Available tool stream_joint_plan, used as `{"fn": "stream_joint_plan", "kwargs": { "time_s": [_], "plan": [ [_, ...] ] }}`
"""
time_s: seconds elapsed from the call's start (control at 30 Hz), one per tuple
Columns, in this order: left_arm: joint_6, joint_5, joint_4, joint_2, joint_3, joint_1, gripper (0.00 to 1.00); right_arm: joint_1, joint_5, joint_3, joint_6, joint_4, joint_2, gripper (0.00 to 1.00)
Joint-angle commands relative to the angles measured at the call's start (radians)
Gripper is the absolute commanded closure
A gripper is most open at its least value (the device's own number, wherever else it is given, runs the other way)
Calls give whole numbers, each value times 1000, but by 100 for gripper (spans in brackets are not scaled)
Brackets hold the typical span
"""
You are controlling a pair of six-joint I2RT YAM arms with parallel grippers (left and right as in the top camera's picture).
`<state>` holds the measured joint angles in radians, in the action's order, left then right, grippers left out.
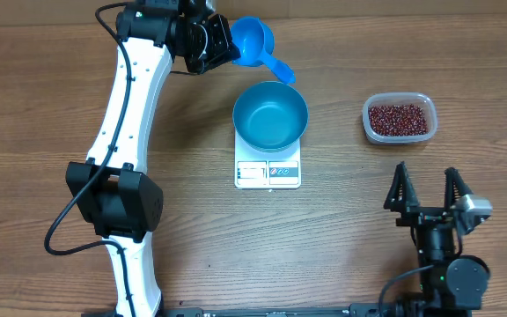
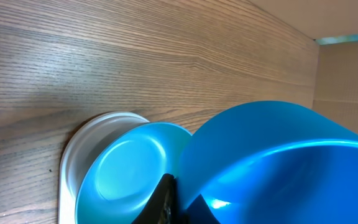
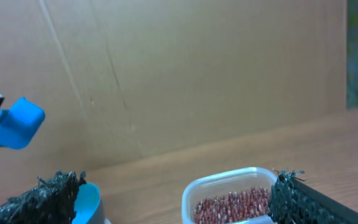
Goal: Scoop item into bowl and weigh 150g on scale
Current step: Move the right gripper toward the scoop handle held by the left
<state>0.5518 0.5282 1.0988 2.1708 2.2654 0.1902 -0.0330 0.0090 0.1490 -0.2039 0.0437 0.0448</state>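
Fingers (image 2: 161, 198) of left gripper (image 1: 223, 46) pinch scoop (image 1: 253, 40) at 12 o'clock of bowl (image 1: 271, 114); bowl on scale (image 1: 268, 173); beans (image 1: 399, 119) at 3 o'clock; right gripper (image 1: 425, 172) spread wide.

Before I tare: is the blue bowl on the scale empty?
Empty: the bowl on the scale shows a bare blue bottom, nothing inside.

One blue bowl (image 1: 270, 116), one white scale (image 1: 268, 173), one blue scoop (image 1: 258, 44), one clear tub (image 1: 398, 97) of countless beans (image 1: 399, 119) at the scale's two o'clock, and two arms: a left arm (image 1: 130, 114) and a right arm (image 1: 443, 255).
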Motion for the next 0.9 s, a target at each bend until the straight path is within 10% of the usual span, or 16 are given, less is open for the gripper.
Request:
{"fn": "stream_joint_plan", "kwargs": {
  "time_s": [0.0, 0.4, 0.63, 0.87],
  "plan": [
    [13, 23, -5, 4, 29, 1, 96, -4, 15, 184, -28, 93, 79, 0],
    [14, -4, -5, 4, 29, 1, 96, -4, -241, 713, -36, 431, 694, 0],
    [111, -7, -4, 4, 28, 1, 96, -1, -805, 732, -41, 39, 996, 0],
    [216, -7, -3, 4, 28, 2, 96, 0, -912, 732, -498, -385, 1294, 0]
  ]
}}
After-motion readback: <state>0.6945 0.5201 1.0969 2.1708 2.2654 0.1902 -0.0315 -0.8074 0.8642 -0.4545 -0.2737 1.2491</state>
